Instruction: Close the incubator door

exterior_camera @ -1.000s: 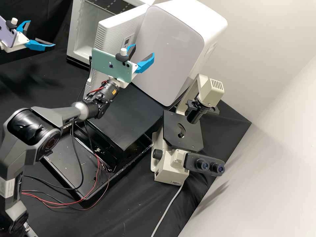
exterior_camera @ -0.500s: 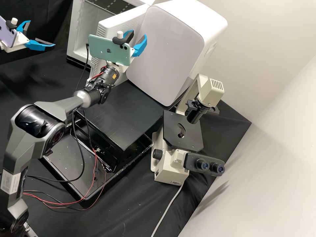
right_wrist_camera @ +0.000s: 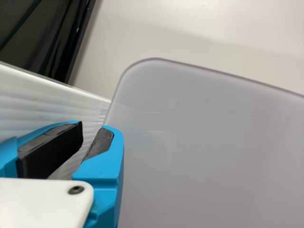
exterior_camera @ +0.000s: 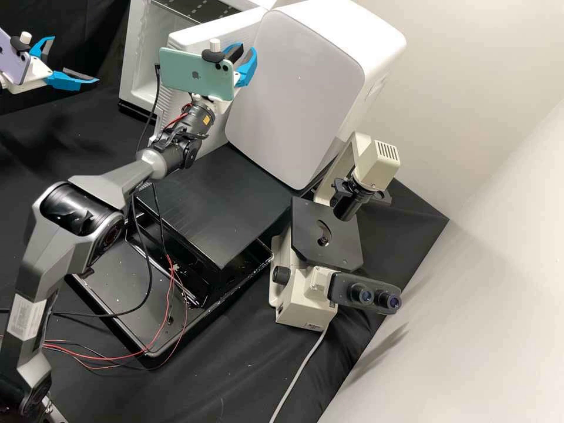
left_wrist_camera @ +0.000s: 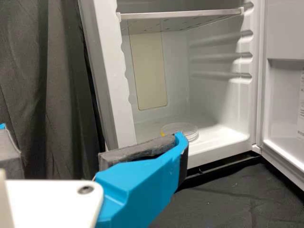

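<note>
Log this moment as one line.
incubator door: open | left gripper: open, empty | right gripper: open, near grey panel | clear dishes: inside incubator

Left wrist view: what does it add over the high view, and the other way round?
Left wrist view: a clear petri dish on the incubator floor, and the open door's moulded inner face. High view: the binocular microscope, the grey-fronted box, a green phone and the right hand. Both: the incubator's inside with a shelf, and the left hand.
</note>
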`<state>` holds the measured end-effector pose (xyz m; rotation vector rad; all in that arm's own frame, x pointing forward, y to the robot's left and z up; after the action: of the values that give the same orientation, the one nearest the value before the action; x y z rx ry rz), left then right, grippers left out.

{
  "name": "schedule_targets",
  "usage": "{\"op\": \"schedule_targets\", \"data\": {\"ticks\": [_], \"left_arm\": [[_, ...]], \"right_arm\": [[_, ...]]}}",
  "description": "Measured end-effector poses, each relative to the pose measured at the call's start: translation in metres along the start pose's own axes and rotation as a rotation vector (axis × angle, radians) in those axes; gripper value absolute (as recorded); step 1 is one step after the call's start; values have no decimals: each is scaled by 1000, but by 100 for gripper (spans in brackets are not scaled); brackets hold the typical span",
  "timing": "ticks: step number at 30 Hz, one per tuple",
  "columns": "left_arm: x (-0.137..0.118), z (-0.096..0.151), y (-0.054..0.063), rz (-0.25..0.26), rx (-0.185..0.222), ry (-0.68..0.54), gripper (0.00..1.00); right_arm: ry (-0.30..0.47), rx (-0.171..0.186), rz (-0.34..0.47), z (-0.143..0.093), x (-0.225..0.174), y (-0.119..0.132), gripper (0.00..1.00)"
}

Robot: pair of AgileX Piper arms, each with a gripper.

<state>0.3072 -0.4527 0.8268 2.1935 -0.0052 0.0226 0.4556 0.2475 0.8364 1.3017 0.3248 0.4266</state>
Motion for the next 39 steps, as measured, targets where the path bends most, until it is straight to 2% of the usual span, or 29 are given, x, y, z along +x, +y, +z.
{"op": "schedule_targets", "data": {"ticks": [8,12,17,24,35,39], "left_arm": [[0,0,0,0,0,0,100],[0,0,0,0,0,0,100],[0,0,0,0,0,0,100],[0,0,0,0,0,0,100],[0,0,0,0,0,0,100],[0,0,0,0,0,0,100]], "right_arm": [[11,17,-39,-14,11,-7,0],[15,42,-66,-22,16,-11,0],[36,55,-90,-34,23,-15,0],[111,30,-66,-46,36,-13,0],[123,64,-42,-51,52,-3,0],[131,59,-46,-51,54,-5,0]]}}
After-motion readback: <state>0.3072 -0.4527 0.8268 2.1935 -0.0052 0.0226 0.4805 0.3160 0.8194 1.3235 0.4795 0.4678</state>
